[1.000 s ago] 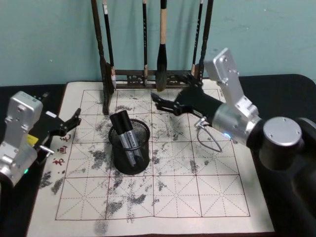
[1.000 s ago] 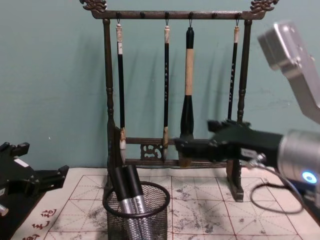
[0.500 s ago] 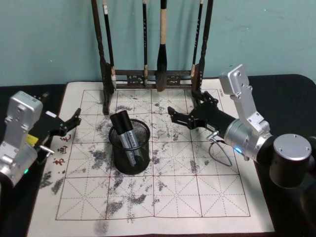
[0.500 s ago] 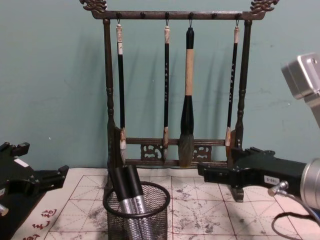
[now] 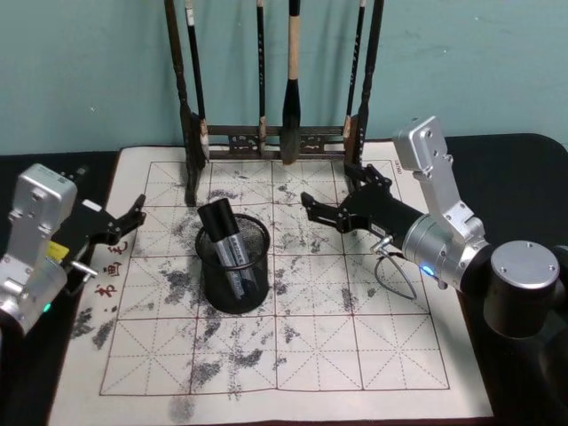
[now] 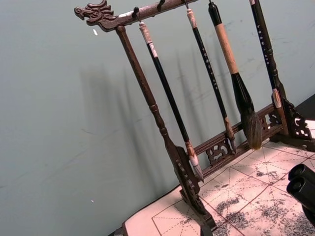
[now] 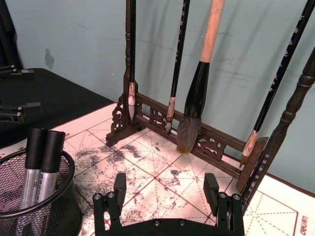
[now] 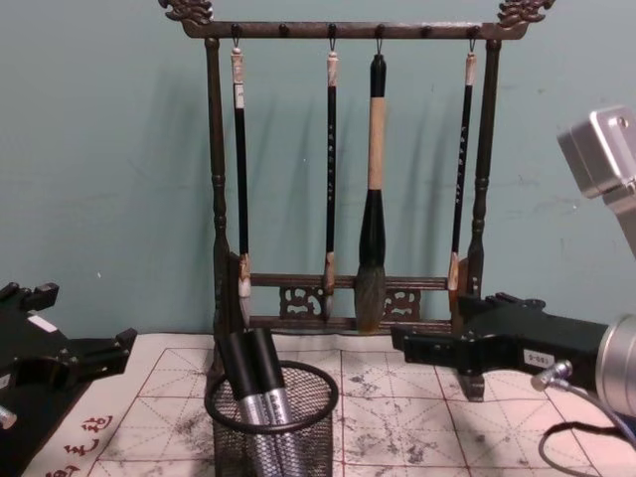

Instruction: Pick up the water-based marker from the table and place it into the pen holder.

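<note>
From the head view, your round black wire-mesh pen holder (image 5: 234, 266) sits left of centre on the whitish red-grid felt mat (image 5: 355, 355), with two black-capped silver markers (image 5: 227, 244) already standing tilted inside it. Your right gripper (image 5: 333, 197) hovers over the mat, well right of the holder, fingers spread and holding nothing. Your left gripper (image 5: 133, 213) rests at the mat's left edge, jaws also apart.

The left wrist view shows the tall dark wooden brush rack (image 6: 172, 147) with its hanging brushes.

In the right wrist view, the right gripper's two black fingers (image 7: 119, 189) stand wide apart and empty, the holder (image 7: 54, 206) off to one side with both markers (image 7: 42, 164) in it.

Chest view: the holder (image 8: 273, 422) stands in front of the rack (image 8: 214, 199), with the right gripper (image 8: 417, 343) beside it, not touching.
</note>
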